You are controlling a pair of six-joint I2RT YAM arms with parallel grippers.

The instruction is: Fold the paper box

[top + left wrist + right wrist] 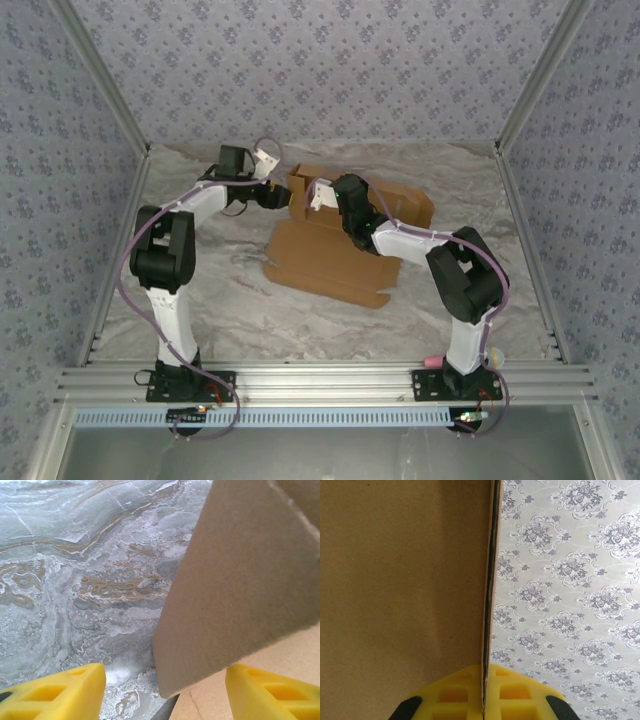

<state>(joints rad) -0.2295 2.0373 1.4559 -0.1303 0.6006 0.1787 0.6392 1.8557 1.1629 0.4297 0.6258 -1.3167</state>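
Note:
The paper box (330,262) is brown cardboard, partly folded mid-table, with raised walls at the back and a wide flat panel lying in front. My right gripper (308,196) is shut on the box's long upright wall; in the right wrist view the thin cardboard edge (487,580) runs straight up out of the closed yellow pads (455,690). My left gripper (276,190) is just left of the box's left end flap and open. Its yellow fingers (65,687) stand wide apart, and a corner of the cardboard flap (240,580) hangs between them, touching neither.
The marbled tabletop (220,300) lies bare to the left and front of the box. A pink stick-shaped toy (435,360) rests by the right arm's base. Patterned walls close in three sides, and an aluminium rail (320,380) runs along the near edge.

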